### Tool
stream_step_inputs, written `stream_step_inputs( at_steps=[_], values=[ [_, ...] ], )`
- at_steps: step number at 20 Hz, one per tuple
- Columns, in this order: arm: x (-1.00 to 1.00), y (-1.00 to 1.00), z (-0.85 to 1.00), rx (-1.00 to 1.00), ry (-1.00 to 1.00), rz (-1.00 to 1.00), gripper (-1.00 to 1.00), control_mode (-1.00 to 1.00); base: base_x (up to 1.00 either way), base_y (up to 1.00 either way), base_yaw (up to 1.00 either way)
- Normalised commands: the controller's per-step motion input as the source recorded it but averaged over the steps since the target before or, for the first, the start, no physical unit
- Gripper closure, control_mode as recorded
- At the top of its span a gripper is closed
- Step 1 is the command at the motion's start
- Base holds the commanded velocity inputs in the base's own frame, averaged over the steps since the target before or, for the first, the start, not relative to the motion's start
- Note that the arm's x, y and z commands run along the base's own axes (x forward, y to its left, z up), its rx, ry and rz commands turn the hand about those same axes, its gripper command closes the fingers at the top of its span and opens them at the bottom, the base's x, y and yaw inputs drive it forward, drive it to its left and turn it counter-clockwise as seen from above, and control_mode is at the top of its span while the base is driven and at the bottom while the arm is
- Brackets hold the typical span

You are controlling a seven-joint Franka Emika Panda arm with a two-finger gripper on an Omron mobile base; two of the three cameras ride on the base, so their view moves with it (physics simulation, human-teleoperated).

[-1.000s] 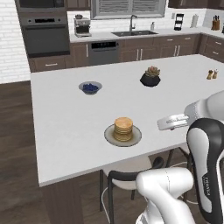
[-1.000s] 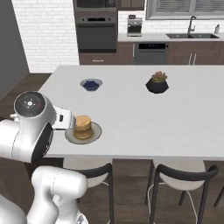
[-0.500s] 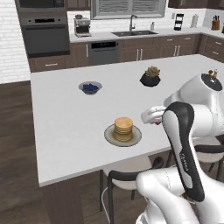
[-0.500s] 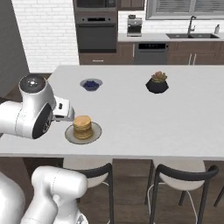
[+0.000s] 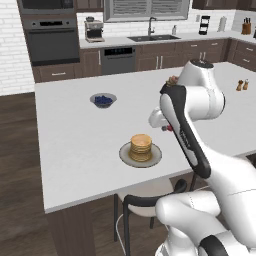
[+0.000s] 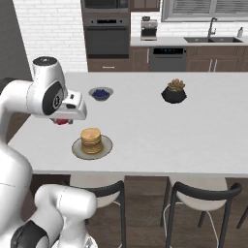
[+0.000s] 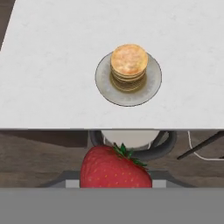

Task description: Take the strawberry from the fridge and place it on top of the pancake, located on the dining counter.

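The bent arm holds the gripper (image 6: 61, 121) up, grasping the strawberry (image 7: 115, 168). The pancake (image 5: 141, 145) sits near the dining counter (image 5: 75, 140) edge, with bare white top around.

We look across a kitchen with a white brick back wall (image 6: 48, 29) and a dark wood plank floor (image 5: 17, 150). Along that wall run dark brown cabinets (image 5: 160, 60) under a white worktop with a sink and tall faucet (image 5: 151, 31), below a shuttered window (image 5: 145, 7). A black built-in oven (image 5: 52, 42) stands to the left, a coffee machine (image 5: 93, 31) beside it, a dishwasher (image 5: 118, 59) next. Black-framed stools with pale seats (image 6: 198, 193) sit tucked at our near side. Light is even and soft.
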Motion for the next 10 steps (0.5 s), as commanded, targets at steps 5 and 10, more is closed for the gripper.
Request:
stream_step_inputs(
  at_steps=[5, 10],
  values=[
    [0.15, 0.00, -0.21, 0.00, 0.00, 0.00, 1.00, -1.00, 0.00, 0.00, 0.00],
    [0.20, 0.00, -0.42, 0.00, -0.05, 0.00, 1.00, -1.00, 0.00, 0.00, 0.00]
  ],
)
